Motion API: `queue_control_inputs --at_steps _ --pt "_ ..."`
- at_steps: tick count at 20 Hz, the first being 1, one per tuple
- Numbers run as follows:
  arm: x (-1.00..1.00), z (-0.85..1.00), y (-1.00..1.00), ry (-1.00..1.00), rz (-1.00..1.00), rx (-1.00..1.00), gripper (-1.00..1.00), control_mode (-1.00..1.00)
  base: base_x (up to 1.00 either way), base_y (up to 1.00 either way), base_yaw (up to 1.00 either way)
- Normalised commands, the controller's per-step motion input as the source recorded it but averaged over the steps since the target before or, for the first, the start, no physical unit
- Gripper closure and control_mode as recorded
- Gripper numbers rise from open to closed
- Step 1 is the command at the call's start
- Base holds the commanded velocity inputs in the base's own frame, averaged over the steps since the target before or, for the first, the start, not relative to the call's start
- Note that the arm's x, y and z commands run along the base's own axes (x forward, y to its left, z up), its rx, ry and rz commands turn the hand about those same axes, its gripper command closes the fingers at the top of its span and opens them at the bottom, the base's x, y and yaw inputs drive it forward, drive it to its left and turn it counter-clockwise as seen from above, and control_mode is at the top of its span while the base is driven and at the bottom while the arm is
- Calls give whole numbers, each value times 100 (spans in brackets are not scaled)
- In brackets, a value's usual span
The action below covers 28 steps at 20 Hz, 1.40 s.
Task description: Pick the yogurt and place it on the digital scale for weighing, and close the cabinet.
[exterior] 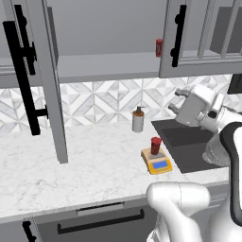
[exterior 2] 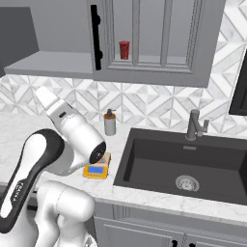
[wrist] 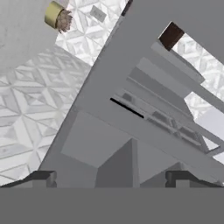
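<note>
Grey cabinet (exterior: 94, 61) spans the wall above the table (exterior: 85, 165), its left door (exterior: 49, 80) swung wide open toward the room, edge-on in the left base view, with long black bar handles (exterior: 23, 71) beside it. The right base view shows what that one hides: a dark sink (exterior 2: 183, 164) with a faucet (exterior 2: 195, 125) set into the marble, and a second red cup (exterior 2: 124, 49) on the shelf behind the glazed door. White arm links bend across both base views. The gripper (wrist: 111, 179) appears in the hand view with its jaws standing wide apart, nothing between them, looking up at the cabinet's underside and tiled wall. A grey soap dispenser (exterior: 138, 120) stands near the backsplash. On the table just left of the sink lies the digital scale (exterior: 157, 163), and the yogurt (exterior: 155, 145) stands upright on its platform; in the right base view the arm covers the cup.
</note>
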Motion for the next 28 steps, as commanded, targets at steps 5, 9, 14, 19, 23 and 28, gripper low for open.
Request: queue_control_inputs --at_steps 5,9,14,19,23,28 --pt "0 16 100 -3 -8 5 -100 -100 0 0 0" --pt "0 -5 100 -10 -1 16 -100 -100 0 0 0" --pt "-3 -34 89 -5 0 31 -100 -100 0 0 0" --pt "0 -44 82 -2 0 40 -100 -100 0 0 0" --pt "-5 -27 97 0 -2 17 -100 -100 0 0 0" --pt "0 -44 86 1 -2 7 -100 -100 0 0 0"
